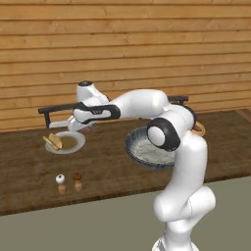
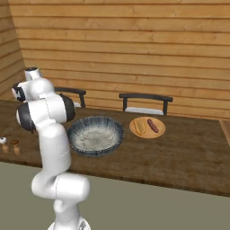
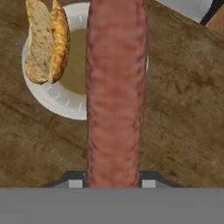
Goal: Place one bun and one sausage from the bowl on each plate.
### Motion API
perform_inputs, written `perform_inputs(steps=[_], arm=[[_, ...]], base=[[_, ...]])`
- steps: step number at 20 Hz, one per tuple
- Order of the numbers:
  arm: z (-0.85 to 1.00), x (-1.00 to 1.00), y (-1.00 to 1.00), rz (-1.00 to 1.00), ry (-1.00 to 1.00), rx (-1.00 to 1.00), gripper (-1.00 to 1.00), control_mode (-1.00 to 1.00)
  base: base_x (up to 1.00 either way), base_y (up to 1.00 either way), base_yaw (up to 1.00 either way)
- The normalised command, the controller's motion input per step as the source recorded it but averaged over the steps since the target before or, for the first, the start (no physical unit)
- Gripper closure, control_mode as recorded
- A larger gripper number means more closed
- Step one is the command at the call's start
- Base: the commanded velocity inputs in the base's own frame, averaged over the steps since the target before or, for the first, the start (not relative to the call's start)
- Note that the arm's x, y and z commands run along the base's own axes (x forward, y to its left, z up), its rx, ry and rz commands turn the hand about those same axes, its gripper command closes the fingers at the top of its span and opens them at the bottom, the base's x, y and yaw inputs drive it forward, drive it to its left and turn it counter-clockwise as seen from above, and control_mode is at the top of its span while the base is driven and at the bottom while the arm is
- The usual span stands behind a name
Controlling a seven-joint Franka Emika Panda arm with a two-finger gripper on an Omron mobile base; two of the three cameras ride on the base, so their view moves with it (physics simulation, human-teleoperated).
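One sausage (image 3: 115, 92) between tool (image 3: 112, 183) jaws

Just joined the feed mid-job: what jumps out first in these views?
The sausage held in the gripper runs up the hand view, above the white plate that already carries a bun. On the table's far side, an orange plate holds a bun and sausage, beside the big patterned bowl.

Bench (image 1: 112, 169): bowl (image 1: 147, 152) centre; plate (image 1: 73, 143) with bun (image 1: 54, 141) left; second plate (image 2: 147, 127), bun and sausage (image 2: 153, 125), right; shakers (image 1: 68, 182) front-left; chairs (image 2: 144, 104) behind.
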Motion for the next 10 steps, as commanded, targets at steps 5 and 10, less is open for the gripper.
perform_inputs(steps=[5, 10], arm=[[-0.42, 0.53, 0.24, 0.00, -0.05, 0.00, 1.00, -1.00], [-0.53, 0.22, 0.16, 0.00, -0.05, 0.00, 1.00, -1.00]], base=[[0.00, 0.00, 0.00], [0.00, 0.00, 0.00]])
